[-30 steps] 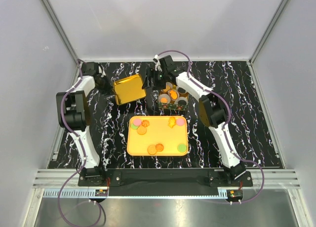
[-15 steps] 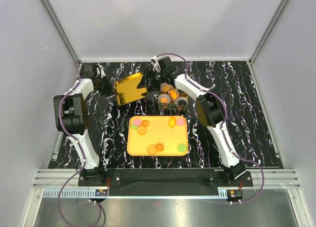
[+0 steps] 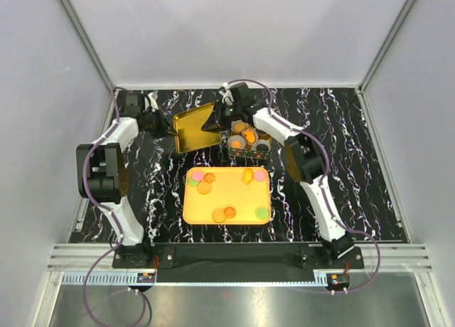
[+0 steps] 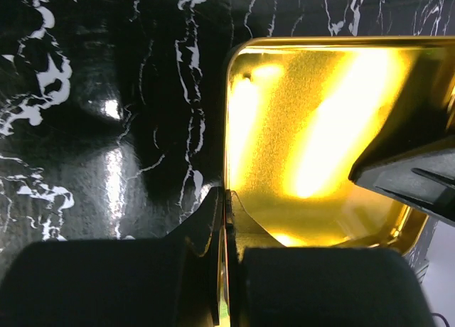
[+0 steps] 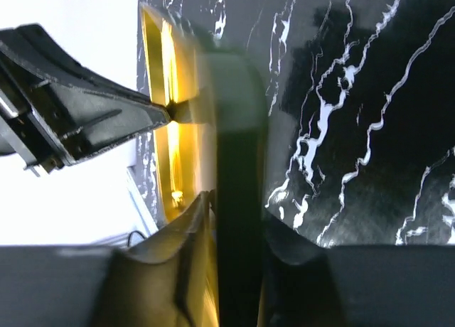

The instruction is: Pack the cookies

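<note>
Cookies lie scattered on the yellow tray (image 3: 231,194): orange ones (image 3: 205,187) at its far left and near edge (image 3: 225,214), a green one (image 3: 261,212) at the near right. More cookies (image 3: 249,136) sit in paper cups inside the small box (image 3: 244,153). A gold lid (image 3: 190,128) hangs tilted above the table, left of the box. My left gripper (image 3: 169,130) is shut on the lid's (image 4: 313,128) left rim. My right gripper (image 5: 238,206) is closing its fingers on both sides of the lid's (image 5: 170,85) opposite rim.
The black marbled table (image 3: 341,170) stretches right of the box. Grey walls close the cell at back and sides. The left gripper's body (image 5: 71,106) shows across the lid in the right wrist view.
The lid has shifted right. My right gripper has moved onto its right rim and is closing there. The left gripper keeps its hold.
</note>
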You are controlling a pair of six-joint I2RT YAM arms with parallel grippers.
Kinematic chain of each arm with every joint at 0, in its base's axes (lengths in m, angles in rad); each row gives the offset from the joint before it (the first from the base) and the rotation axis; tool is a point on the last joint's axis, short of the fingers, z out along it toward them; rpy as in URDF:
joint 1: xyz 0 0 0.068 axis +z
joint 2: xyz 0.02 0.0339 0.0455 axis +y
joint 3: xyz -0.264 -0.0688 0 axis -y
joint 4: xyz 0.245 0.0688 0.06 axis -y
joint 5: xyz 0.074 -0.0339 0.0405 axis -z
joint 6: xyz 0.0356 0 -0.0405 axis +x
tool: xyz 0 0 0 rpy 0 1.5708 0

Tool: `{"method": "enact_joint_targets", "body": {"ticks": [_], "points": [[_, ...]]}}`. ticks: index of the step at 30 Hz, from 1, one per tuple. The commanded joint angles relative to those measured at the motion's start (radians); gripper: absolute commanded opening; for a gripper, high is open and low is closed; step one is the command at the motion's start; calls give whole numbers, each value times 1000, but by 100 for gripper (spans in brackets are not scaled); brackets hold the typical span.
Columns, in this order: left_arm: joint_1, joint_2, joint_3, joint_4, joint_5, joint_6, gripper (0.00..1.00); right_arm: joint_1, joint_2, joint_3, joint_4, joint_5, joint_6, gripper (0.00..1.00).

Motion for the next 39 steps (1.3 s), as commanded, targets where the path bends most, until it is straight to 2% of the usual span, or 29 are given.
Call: {"method": "enact_joint_targets", "body": {"ticks": [1, 3, 5, 6, 7, 8, 10, 12, 15, 16, 17, 19, 20, 22, 23, 28, 30, 32, 36, 39], "points": [[-29, -83, 2, 44, 40, 15, 0, -10, -127, -23, 35, -11, 13, 22], [-41, -99, 3, 36, 23, 18, 2, -16, -152, -69, 51, -8, 17, 15], [-47, -120, 17, 24, -7, 27, 14, -25, -188, -112, 68, -9, 31, 8], [-47, -126, 26, -2, -26, 39, 23, -28, -198, -119, 65, -11, 34, 7], [-47, -136, 36, -11, -62, 49, 47, -31, -217, -125, 59, -9, 39, 5], [-54, -157, 45, -22, -82, 56, 58, -34, -228, -134, 48, -8, 40, 3], [-77, -179, 77, -48, -141, 76, 73, -47, -250, -140, 33, -6, 45, 1], [-112, -224, 123, -73, -184, 104, 78, -67, -256, -133, 3, -9, 49, 0], [-207, -304, 149, -90, -315, 159, 83, -97, -256, -120, -38, -28, 60, 0], [-237, -323, 145, -87, -398, 203, 83, -114, -264, -120, -49, -29, 60, 0], [-298, -349, 134, -82, -438, 228, 84, -125, -270, -116, -76, -28, 56, 0], [-368, -430, 64, -27, -559, 323, 84, -149, -282, -108, -101, -40, 39, 0], [-449, -461, 27, 60, -598, 364, 84, -157, -284, -90, -140, -46, 31, 0], [-530, -545, -64, 158, -699, 495, 86, -169, -281, -57, -197, -46, -3, 0], [-590, -562, -123, 230, -716, 528, 87, -183, -280, -35, -237, -42, -7, 0], [-690, -600, -262, 393, -738, 696, 83, -214, -307, -18, -265, -52, 30, 0], [-750, -620, -358, 537, -762, 806, 83, -220, -300, 7, -306, -60, 42, 1], [-791, -608, -386, 605, -781, 855, 85, -222, -293, 33, -331, -80, 52, 0], [-837, -559, -362, 599, -776, 938, 85, -223, -303, 38, -348, -85, 69, 0], [-882, -545, -411, 744, -825, 1031, 85, -223, -329, 19, -353, -77, 79, 0]]}}
